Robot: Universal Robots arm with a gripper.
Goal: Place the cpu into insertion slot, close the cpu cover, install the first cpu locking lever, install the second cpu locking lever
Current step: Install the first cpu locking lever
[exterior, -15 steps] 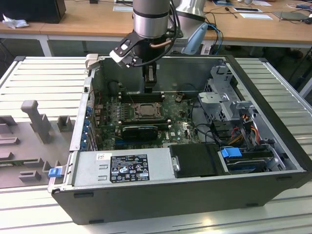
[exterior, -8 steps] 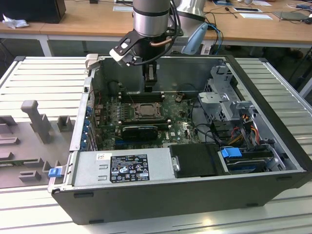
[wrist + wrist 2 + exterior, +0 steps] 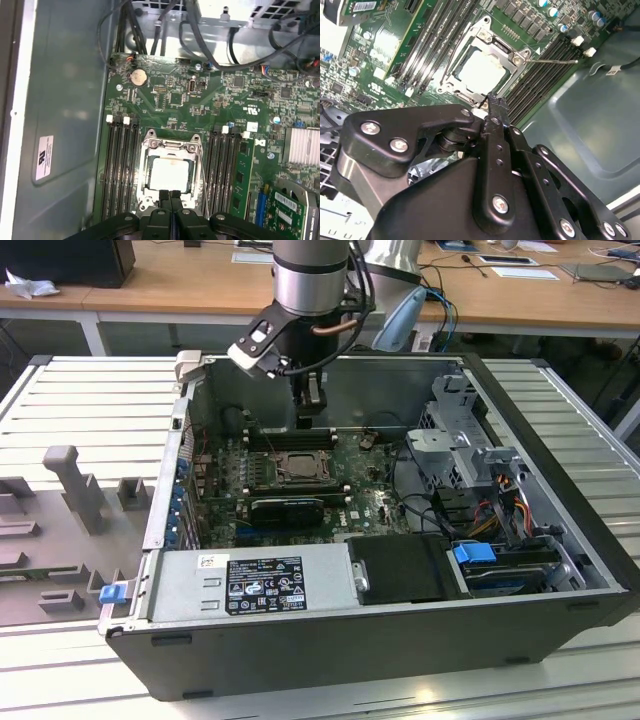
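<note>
Exterior view – on the slatted bench (image 3: 90,390) lies the open computer case (image 3: 330,640), with the gripper (image 3: 312,405) hanging just above the insertion slot (image 3: 290,466).

In the first wrist view the cpu (image 3: 169,175) sits in the slot, its pale top showing through the window of the cpu cover (image 3: 148,150), which lies down over it. In the second wrist view a thin locking lever (image 3: 552,61) juts out across the memory slots (image 3: 530,87), so it looks unlatched. The work seems to stand at the levers. Doing that step well would mean pressing near the lever's free end and guiding it under its hook without scraping the board. The gripper is clenched with nothing between its fingers, tips just beside the socket's edge – whether they touch it I cannot tell.
</note>
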